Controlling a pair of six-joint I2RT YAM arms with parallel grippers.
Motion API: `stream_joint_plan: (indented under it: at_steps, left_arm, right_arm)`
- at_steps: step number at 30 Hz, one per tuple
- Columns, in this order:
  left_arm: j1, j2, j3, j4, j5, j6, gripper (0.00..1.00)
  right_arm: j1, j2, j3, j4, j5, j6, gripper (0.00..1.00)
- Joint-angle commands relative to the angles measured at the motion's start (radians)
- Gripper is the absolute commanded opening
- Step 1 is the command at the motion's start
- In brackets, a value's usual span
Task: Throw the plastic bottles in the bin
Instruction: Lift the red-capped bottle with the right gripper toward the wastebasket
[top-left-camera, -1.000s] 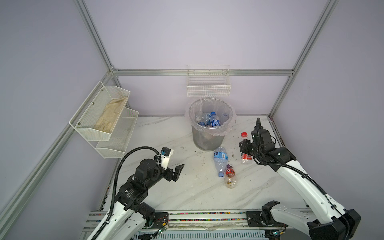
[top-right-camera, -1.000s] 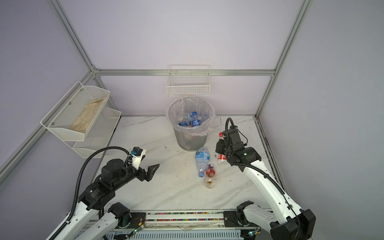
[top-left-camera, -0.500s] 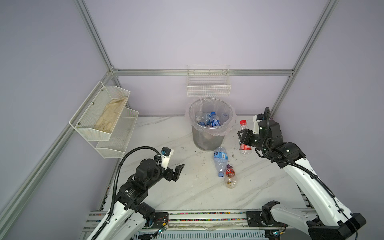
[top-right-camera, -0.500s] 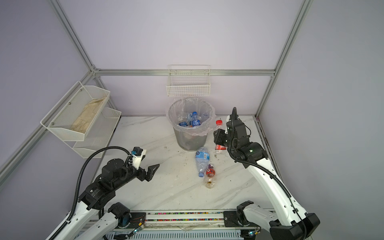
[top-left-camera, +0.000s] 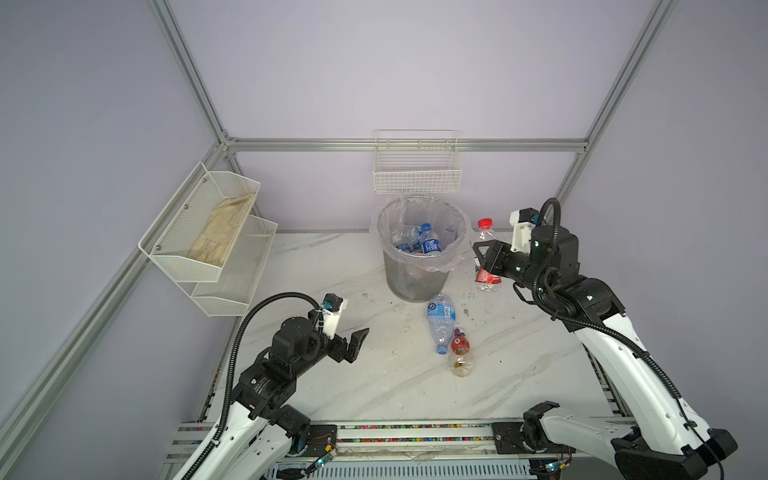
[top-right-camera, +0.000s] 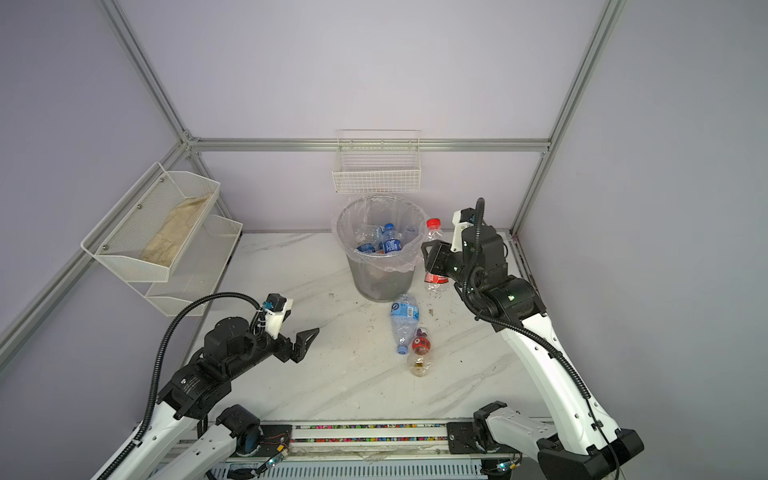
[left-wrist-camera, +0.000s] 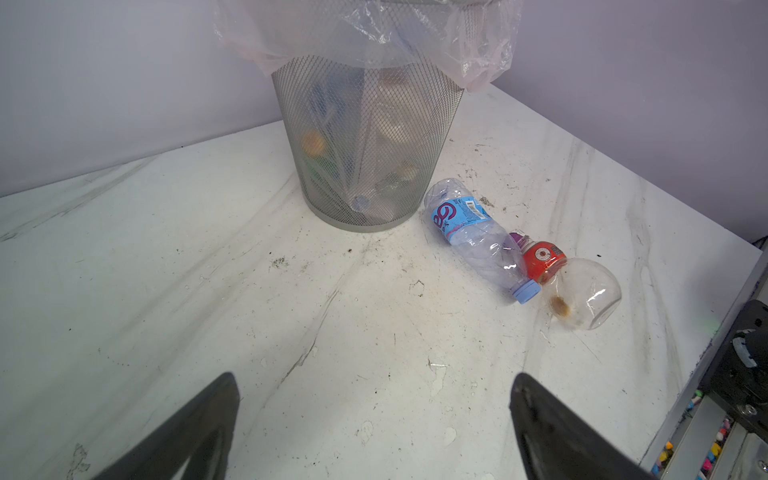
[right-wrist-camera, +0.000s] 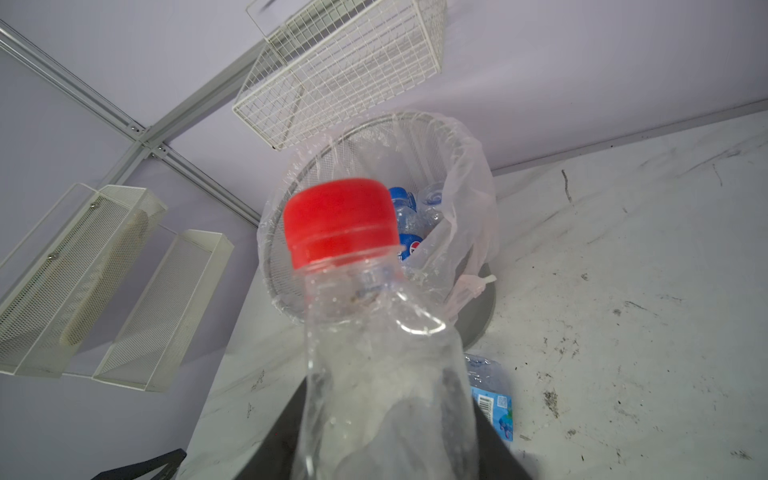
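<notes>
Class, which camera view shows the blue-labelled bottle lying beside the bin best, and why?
The left wrist view: the blue-labelled bottle lies whole and close, label and blue cap clear. Both top views show it whole but small. The right wrist view shows only part of its label, behind the red-capped bottle.

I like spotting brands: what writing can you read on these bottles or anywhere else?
No text reads clearly.
Lying blue-label bottle: barcode and looping logo, letters unclear.
Small red-label bottle: round emblem, print too small.
Blue bottle in the bin: round red-white-blue logo, no letters.
Red-cap bottle: red label, blurred.
</notes>
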Motion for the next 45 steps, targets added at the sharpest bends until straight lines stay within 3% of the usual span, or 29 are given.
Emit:
stream_joint_plan:
  at_steps: [1,26,32,45]
  left_arm:
    - [-0.003,0.0,-0.043,0.011,0.004,-0.014,1.0]
    - [-0.003,0.003,-0.042,0.011,0.008,-0.015,1.0]
    - [-0.003,0.002,-0.044,0.011,0.007,-0.015,1.0]
    - [-0.003,0.001,-0.042,0.01,0.008,-0.015,1.0]
  right_arm:
    - [-0.005,0.0,0.053,0.055,-0.04,-0.019,0.0]
    - [-0.003,-0.023,0.148,0.179,-0.209,-0.035,0.0]
    - [-0.004,-0.068,0.106,0.299,-0.297,-0.022,0.0]
    - [-0.003,-0.09,0.123,0.371,-0.333,-0.037,0.0]
